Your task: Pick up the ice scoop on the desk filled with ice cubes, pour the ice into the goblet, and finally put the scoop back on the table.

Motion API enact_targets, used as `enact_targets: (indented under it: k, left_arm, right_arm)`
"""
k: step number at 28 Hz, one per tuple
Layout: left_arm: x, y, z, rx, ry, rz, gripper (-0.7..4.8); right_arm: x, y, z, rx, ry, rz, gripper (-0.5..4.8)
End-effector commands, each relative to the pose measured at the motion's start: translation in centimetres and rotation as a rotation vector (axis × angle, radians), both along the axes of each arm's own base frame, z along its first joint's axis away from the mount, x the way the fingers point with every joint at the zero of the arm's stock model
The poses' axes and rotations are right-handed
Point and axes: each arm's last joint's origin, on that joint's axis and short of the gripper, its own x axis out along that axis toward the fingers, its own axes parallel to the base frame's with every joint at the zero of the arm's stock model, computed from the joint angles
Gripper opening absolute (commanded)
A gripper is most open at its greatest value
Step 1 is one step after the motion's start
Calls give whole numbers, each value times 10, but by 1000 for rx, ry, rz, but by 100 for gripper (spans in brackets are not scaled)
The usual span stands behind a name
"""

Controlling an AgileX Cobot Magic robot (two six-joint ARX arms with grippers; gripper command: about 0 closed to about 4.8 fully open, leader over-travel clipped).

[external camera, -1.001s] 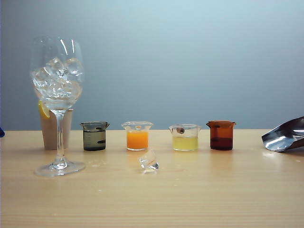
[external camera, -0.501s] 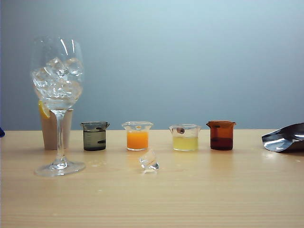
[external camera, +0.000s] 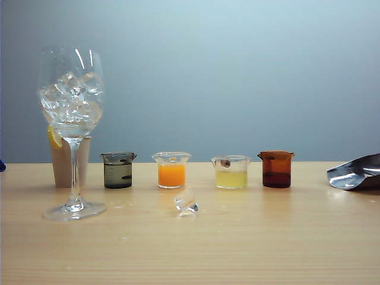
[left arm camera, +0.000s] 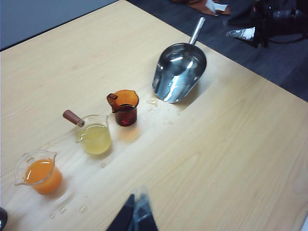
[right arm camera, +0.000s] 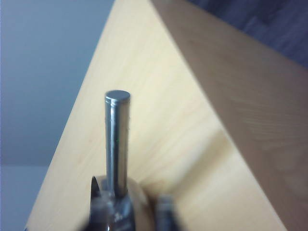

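Lying on tan desk [left arm camera: 231, 144]: ice scoop [left arm camera: 179, 72]; both tools unclear.

Glossy mirror-bright metal ice scoop [left arm camera: 179, 72] on matt, fine-grained pale wooden table [left arm camera: 231, 159].

Four small beakers stand in a row before a pale blue-grey wall [external camera: 237, 71]: a smoky grey beaker [external camera: 118, 170] of dark liquid, a clear beaker of orange liquid [external camera: 171, 170], a clear beaker of pale yellow liquid [external camera: 231, 172] with a brown-tipped handle, and an amber beaker [external camera: 276, 169] holding dark liquid. Left of them stands a tan block [external camera: 62, 161] with a lemon slice [external camera: 54, 138] showing at its upper edge. In the left wrist view, a dark floor [left arm camera: 260, 53] lies beyond the bench edge.
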Motion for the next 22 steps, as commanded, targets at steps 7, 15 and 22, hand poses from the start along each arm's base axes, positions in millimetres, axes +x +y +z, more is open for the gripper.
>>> enact_targets:
  k: [7,15,22]
  left_arm:
    - [-18,17,20,-83,-64,-95,-5]
    - [-59,69,49,-203,-211,-98,-5]
    - [-84,101,32,-248,-240,-68,-5]
  right_arm:
    - [-14,72,69,-181,-131,58,-7]
    - [-25,192,147,-405,-375,179,-7]
    - [-58,242,170,-582,-450,290,-7]
